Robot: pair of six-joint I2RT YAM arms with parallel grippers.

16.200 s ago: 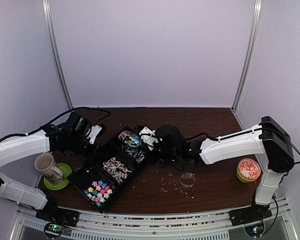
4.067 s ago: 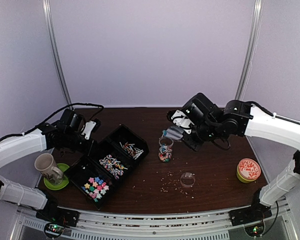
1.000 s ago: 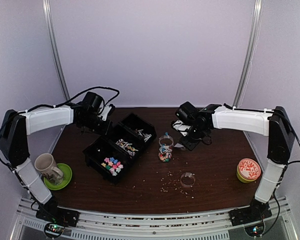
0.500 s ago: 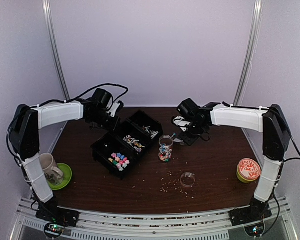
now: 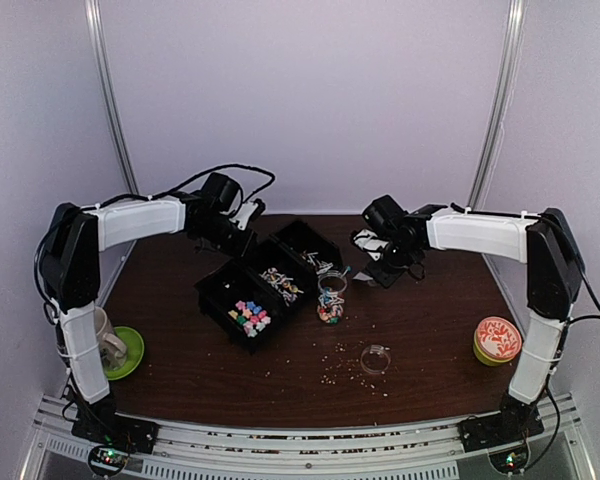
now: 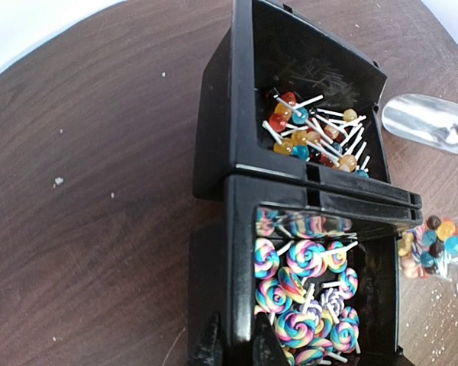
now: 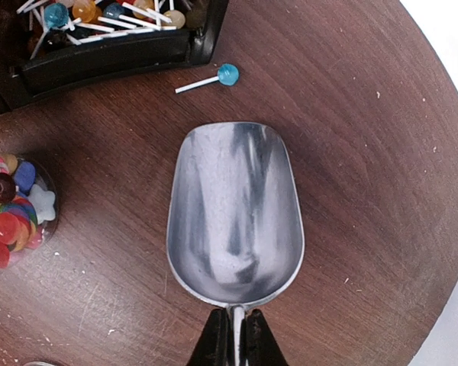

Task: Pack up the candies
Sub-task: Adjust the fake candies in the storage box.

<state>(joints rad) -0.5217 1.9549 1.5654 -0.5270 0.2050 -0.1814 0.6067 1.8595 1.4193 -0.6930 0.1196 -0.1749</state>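
My left claw [image 6: 235, 347] is clenched on the far-left wall of the black tray [image 6: 214, 137], whose compartments hold the candies [image 6: 305, 259]. My right claw [image 7: 233, 335] grasps the metal scoop [image 7: 235, 213] by its handle. The scoop is just right of the candy-filled jar [image 7: 15, 206], mid-bench [image 7: 366, 152].

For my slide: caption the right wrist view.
Fingers grip an empty scoop; a blue lollipop lies loose beside the tray.

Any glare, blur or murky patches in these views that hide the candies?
Top external: even light, sharp, and the tiny candies show up bright against the black tray. Left wrist: crisp, colours clear. Right wrist: soft streaky reflections on the scoop, nothing blown out.
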